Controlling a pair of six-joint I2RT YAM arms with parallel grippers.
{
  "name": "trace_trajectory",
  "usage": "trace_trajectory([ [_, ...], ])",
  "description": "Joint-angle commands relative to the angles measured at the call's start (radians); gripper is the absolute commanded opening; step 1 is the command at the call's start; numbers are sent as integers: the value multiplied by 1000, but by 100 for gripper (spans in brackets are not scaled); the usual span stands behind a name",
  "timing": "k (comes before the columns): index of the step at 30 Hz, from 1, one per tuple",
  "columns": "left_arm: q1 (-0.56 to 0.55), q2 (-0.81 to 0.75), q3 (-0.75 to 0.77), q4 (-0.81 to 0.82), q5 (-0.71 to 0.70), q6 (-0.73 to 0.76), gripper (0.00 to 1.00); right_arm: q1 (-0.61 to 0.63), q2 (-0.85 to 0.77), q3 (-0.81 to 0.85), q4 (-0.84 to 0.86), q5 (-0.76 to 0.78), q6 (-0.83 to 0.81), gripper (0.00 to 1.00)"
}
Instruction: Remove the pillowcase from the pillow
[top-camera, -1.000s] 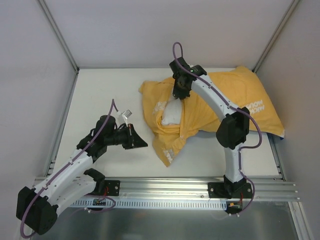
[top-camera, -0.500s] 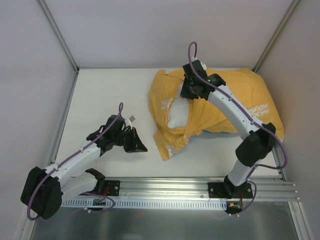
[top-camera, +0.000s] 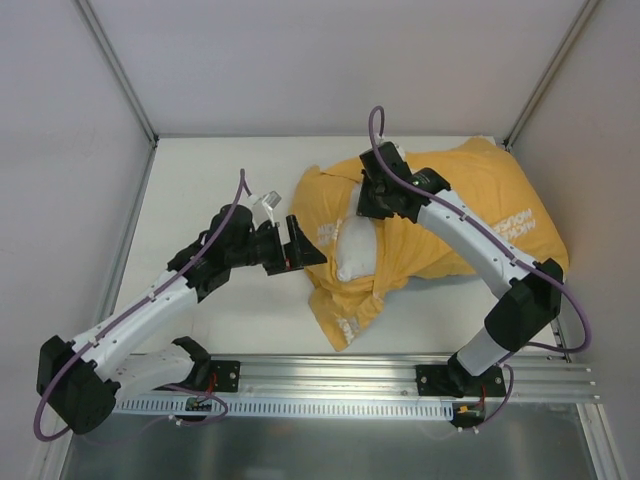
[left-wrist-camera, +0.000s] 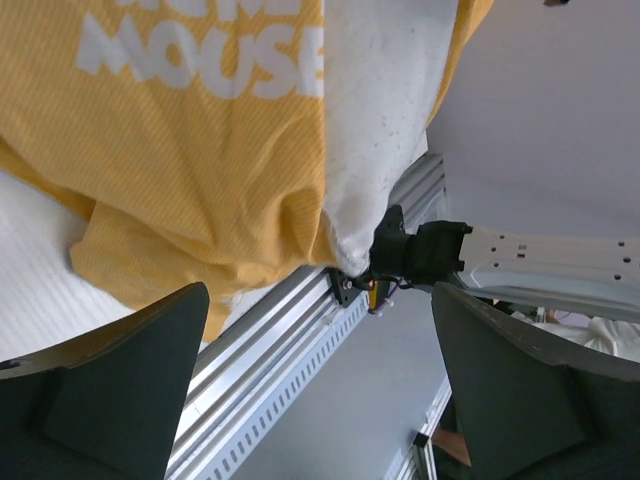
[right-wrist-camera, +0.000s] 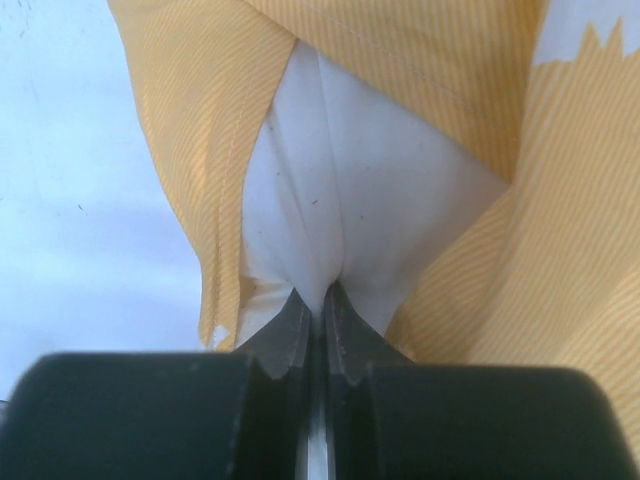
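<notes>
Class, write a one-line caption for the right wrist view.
Right tool pinches the white pillow exposed between folds of the yellow pillowcase.

A white desk (top-camera: 200, 190) forms the floor of the scene, its surface plain and matte. Pale grey panels close it in: one behind the desk (top-camera: 330, 60), one along its left side (top-camera: 50, 180) and one along its right side (top-camera: 605, 150). Two slanted aluminium posts rise from the desk's far corners, left (top-camera: 115, 68) and right (top-camera: 555, 68). A slotted aluminium rail (top-camera: 330, 377) runs the length of the desk's near edge, and a perforated white strip (top-camera: 330, 407) lies just in front of that rail. Nearer than the strip, a dull grey metal sheet (top-camera: 350, 450) spreads below the desk.
</notes>
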Motion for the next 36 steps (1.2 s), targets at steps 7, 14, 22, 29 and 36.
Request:
trace_trajectory([
  [7, -76, 238, 110, 84, -136, -41, 62, 37, -33, 65, 57, 16, 25, 1],
  [14, -42, 267, 66, 93, -134, -61, 0, 47, -168, 45, 54, -8, 28, 1],
  [22, 49, 329, 8, 116, -119, -76, 0, 81, -363, -21, 101, -132, -9, 1],
  [29, 190, 353, -20, 118, -81, -73, 0, 81, -677, -328, 68, -419, -120, 1],
  [36, 245, 287, 59, 44, -44, 37, 0, 83, -849, -555, -32, -393, -75, 1],
])
